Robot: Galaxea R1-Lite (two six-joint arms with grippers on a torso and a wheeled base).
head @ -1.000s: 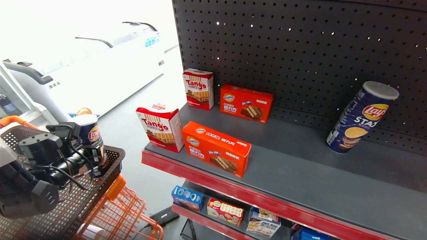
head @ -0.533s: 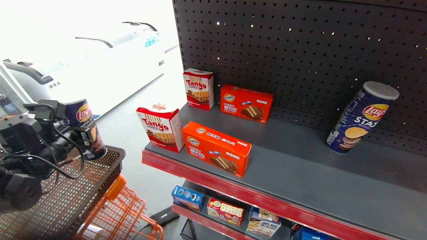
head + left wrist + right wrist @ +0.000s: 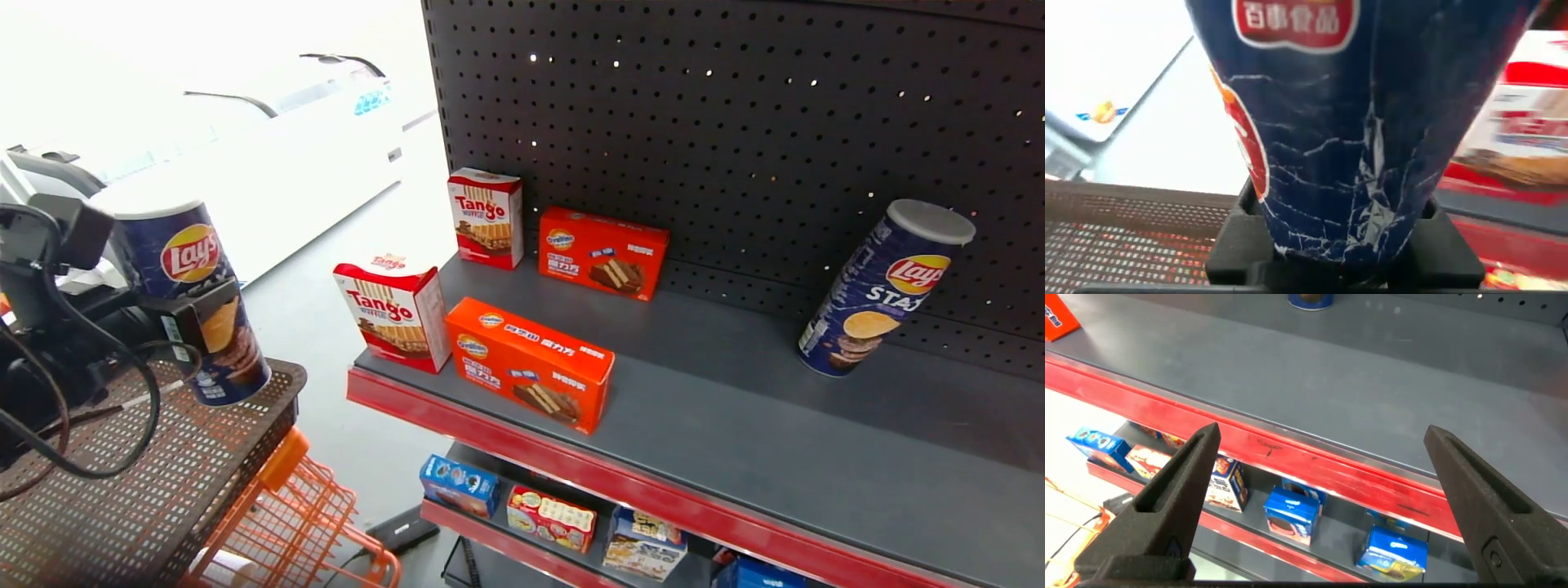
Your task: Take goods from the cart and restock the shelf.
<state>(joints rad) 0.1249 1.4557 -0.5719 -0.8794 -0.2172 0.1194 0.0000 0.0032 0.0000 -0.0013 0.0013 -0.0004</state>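
Observation:
My left gripper [image 3: 186, 322] is shut on a blue chips can [image 3: 192, 298] and holds it upright above the cart's dark mesh basket [image 3: 204, 465]. In the left wrist view the can [image 3: 1355, 122] stands between the fingers of the left gripper [image 3: 1343, 257], with the basket mesh below. The grey shelf [image 3: 735, 425] with a red front edge lies to the right. A second blue chips can [image 3: 886, 286] stands near the pegboard at its back right. My right gripper [image 3: 1321, 433] is open in front of the shelf's red edge [image 3: 1315, 453], with nothing between its fingers.
Two red-and-white wafer boxes [image 3: 396, 314] [image 3: 487, 216] and two orange boxes [image 3: 531, 363] [image 3: 602, 251] fill the shelf's left part; its middle is bare. Small boxes [image 3: 555, 514] line the lower shelf. The orange cart frame [image 3: 302, 523] is below the basket. A white freezer [image 3: 269, 163] stands behind.
My left gripper has lifted the chips can up out of the cart basket and raised it higher. The shelf goods have not moved.

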